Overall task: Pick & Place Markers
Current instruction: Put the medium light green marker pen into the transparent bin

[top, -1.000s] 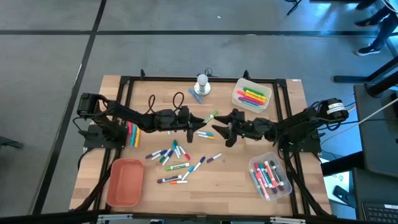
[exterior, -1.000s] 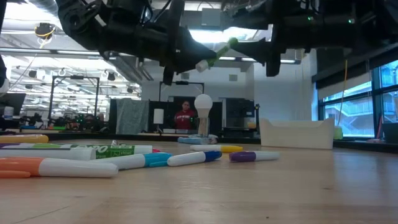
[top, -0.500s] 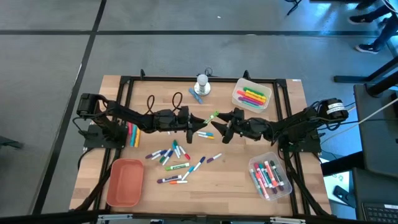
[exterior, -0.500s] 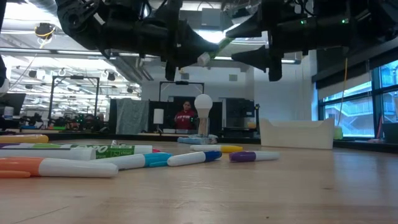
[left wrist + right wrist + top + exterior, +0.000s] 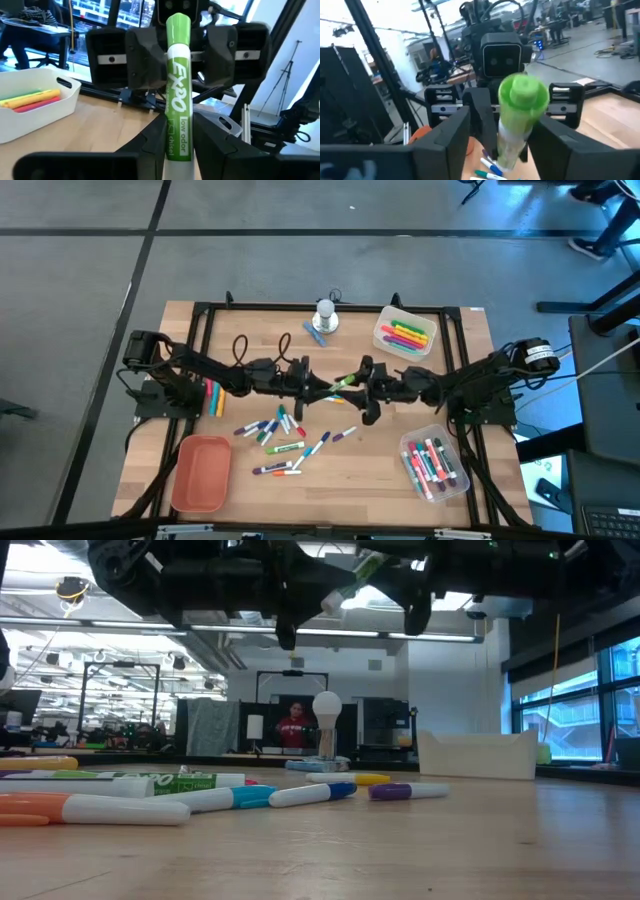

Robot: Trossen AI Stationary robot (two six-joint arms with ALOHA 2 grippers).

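Note:
A white-barrelled marker with a green cap [image 5: 343, 381] is held in the air above the middle of the table. My left gripper [image 5: 325, 386] is shut on its barrel. My right gripper [image 5: 353, 383] faces it from the table's right and is open. Its two fingers [image 5: 454, 136] stand on either side of the green cap [image 5: 522, 95], with a gap showing on only one side. The left wrist view shows the marker [image 5: 177, 100] pointing into the right gripper's open fingers [image 5: 107, 60]. In the low view the marker [image 5: 345, 590] tilts, cap end higher. My left gripper pinches the marker's white barrel [image 5: 176, 152] near its uncapped end between the two fingers [image 5: 150, 145]. It comes level from the table's left, with the fingers lying along the marker. The marker is lifted clear, and its green cap points toward the right gripper.
Several loose markers [image 5: 285, 435] lie on the table below the grippers. There is a bin of bright markers [image 5: 405, 335] far right, a second bin [image 5: 433, 465] near right and an orange tray [image 5: 202, 472] near left. A white light bulb stands at the far edge.
The two grippers have closed in on each other. My right gripper moved toward the table's left until its open fingers came around the green cap. My left gripper carried the marker a little toward the near edge and upward.

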